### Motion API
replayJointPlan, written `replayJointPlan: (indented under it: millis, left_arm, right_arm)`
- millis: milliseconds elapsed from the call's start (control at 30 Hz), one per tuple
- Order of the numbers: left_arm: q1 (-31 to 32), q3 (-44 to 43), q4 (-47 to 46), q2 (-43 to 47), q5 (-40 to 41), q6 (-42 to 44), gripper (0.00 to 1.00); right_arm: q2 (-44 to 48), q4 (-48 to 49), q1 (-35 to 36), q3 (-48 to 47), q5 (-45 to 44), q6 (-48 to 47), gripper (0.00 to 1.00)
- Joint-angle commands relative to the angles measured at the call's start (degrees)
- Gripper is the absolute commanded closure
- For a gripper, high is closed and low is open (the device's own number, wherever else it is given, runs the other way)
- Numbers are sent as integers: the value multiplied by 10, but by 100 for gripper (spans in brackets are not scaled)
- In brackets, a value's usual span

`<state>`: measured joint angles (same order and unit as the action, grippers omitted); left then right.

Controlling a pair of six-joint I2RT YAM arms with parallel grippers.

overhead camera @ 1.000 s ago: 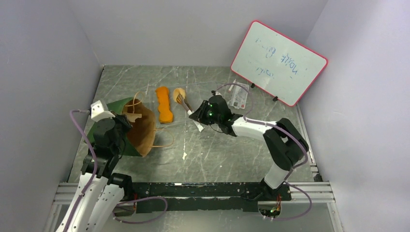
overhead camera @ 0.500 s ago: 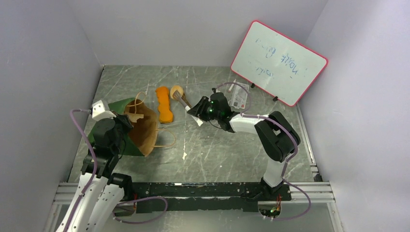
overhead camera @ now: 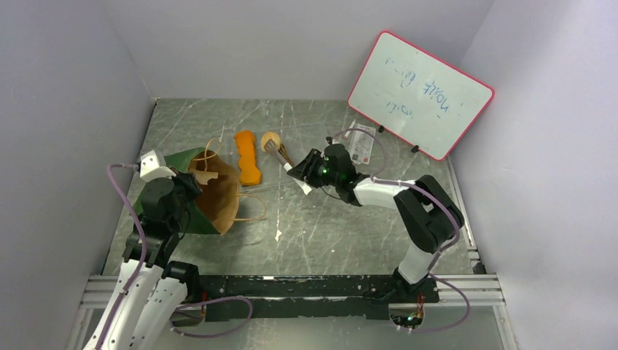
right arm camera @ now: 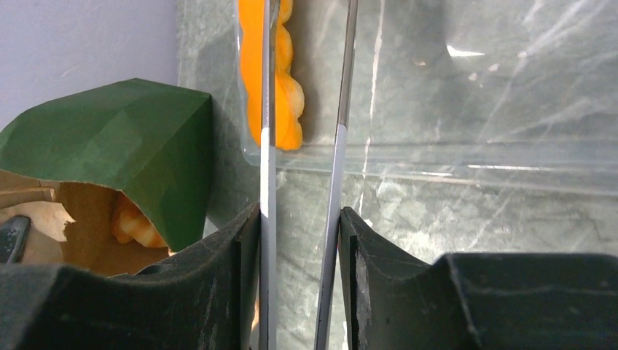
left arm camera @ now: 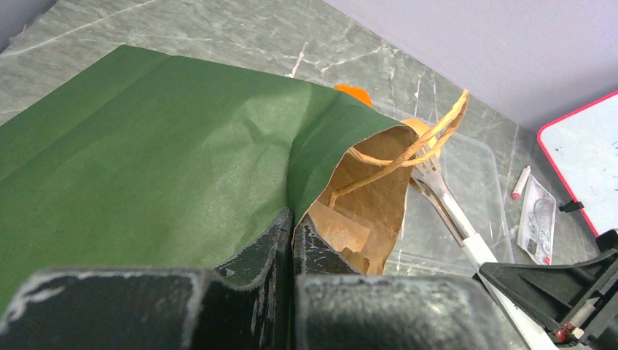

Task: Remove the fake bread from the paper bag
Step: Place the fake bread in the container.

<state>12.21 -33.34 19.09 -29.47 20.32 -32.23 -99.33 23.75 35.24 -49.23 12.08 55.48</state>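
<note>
The dark green paper bag (overhead camera: 191,191) lies on its side, brown mouth open to the right. My left gripper (left arm camera: 293,219) is shut on the bag's near rim (left arm camera: 218,168). One piece of fake bread (right arm camera: 135,222) shows just inside the mouth. A long orange loaf (overhead camera: 248,157) and a round bun (overhead camera: 270,139) lie outside the bag, in a clear plastic tray (left arm camera: 474,168). My right gripper (right arm camera: 300,215) is partly open on metal tongs (overhead camera: 284,159), one tong arm against each jaw. The tong tips stand apart beside the bun with nothing between them.
A pink-framed whiteboard (overhead camera: 419,93) leans at the back right, with a small packet (overhead camera: 361,144) in front of it. Grey walls close in left, back and right. The bag's cord handles (overhead camera: 251,211) trail on the marble table between bag and tray.
The right jaws have widened and the tong arms have spread apart. The right gripper has drawn back a little to the right, leaving the bun beside the loaf. The left gripper still holds the bag.
</note>
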Motion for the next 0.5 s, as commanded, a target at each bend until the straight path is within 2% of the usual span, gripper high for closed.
replayJointPlan:
  millis: [0,100,333,467]
  left_arm:
    - [-1,-4,-27,4,-17,-5,93]
    - [-1,-4,-24,7,-18,-6,93]
    - [-1,-16,-16,5,-18,-10,93]
    - [-1,-21,-11,8,-14,-2,93]
  right_arm:
    - [39,35,-6,21,-5,9,57]
    - [46,35,-6,21,-11,10,55]
    - [-34,26,-6,-64,17,14,54]
    - [-22,31,-7,-49,13,14,54]
